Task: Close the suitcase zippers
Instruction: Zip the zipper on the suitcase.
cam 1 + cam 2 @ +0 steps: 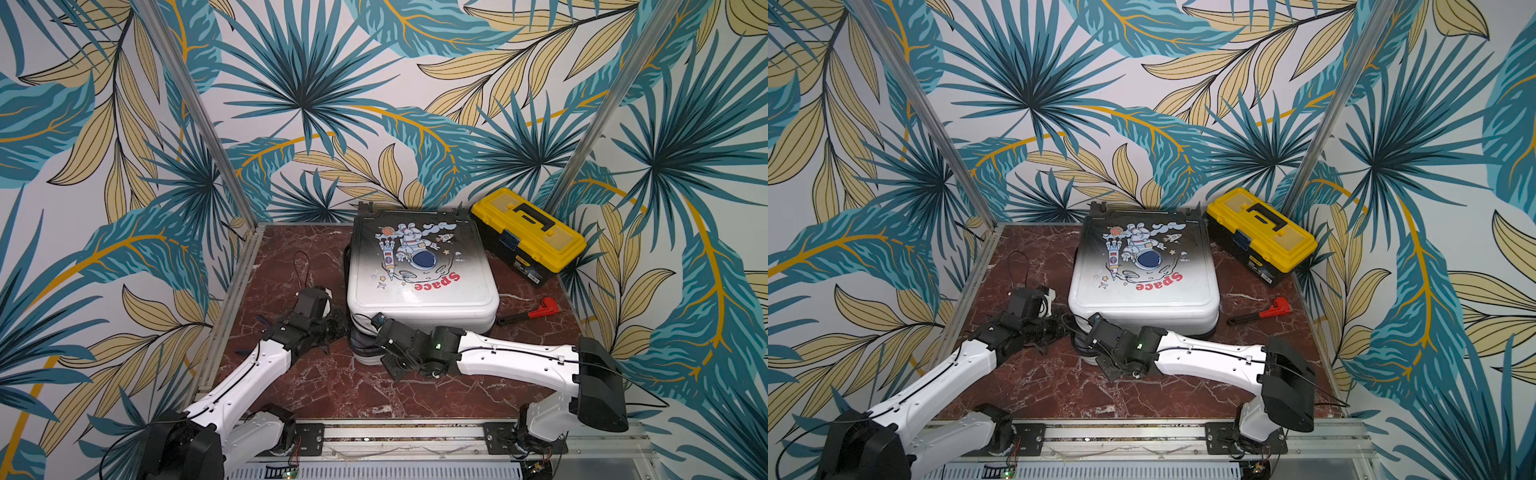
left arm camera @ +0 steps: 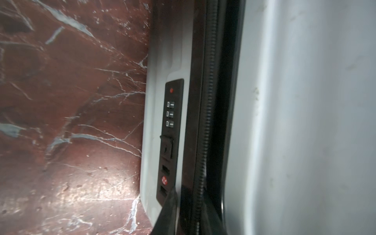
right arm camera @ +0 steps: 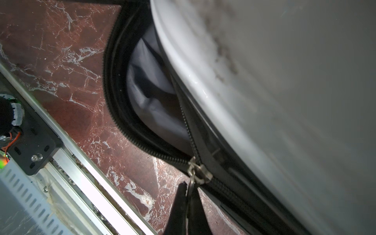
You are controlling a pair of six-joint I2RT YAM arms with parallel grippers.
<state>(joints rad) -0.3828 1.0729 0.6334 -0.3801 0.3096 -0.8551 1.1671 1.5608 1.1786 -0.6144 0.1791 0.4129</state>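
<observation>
At suitcase (image 1: 422,286) corner, right claw (image 3: 189,188) clamped on zipper pull (image 3: 200,172), left claw (image 2: 189,194) parted over zippers (image 2: 207,122)

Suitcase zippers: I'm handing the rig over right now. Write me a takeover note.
Right gripper: shut on the zipper pull, at the suitcase's near corner.
Left gripper: jaws slightly apart astride the zipper track, beside the combination lock; no pull seen in them.
The suitcase lies flat on the table, print up, lid down.
Done: teeth joined behind the slider.
To do: the corner ahead of the slider gapes, grey lining showing; draw the pull round it. Whether the lock side is joined, I cannot tell.
</observation>
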